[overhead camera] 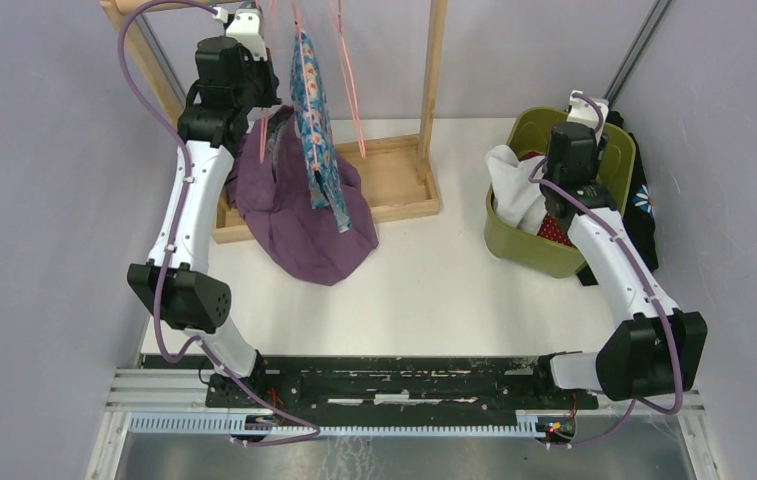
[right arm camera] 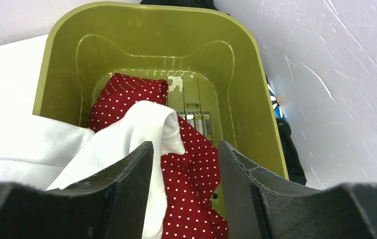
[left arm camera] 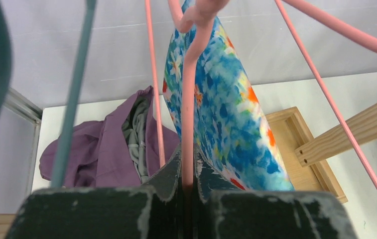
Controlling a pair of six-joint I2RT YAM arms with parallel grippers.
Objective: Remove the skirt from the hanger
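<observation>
A blue floral skirt (overhead camera: 313,130) hangs from a pink hanger (overhead camera: 299,20) on the wooden rack; it also shows in the left wrist view (left arm camera: 226,104). My left gripper (overhead camera: 262,112) is high at the rack and shut on the pink hanger's wire (left arm camera: 188,124), just left of the skirt. My right gripper (overhead camera: 561,200) hangs open over the green bin (overhead camera: 514,245), its fingers (right arm camera: 131,169) above a white cloth (right arm camera: 101,149) and a red dotted cloth (right arm camera: 191,169), holding nothing.
A purple garment (overhead camera: 299,215) lies heaped over the rack's wooden base (overhead camera: 394,190). Other pink hangers (overhead camera: 349,80) and a teal hanger (left arm camera: 74,99) hang nearby. A dark garment (overhead camera: 644,200) drapes behind the bin. Walls close in on both sides.
</observation>
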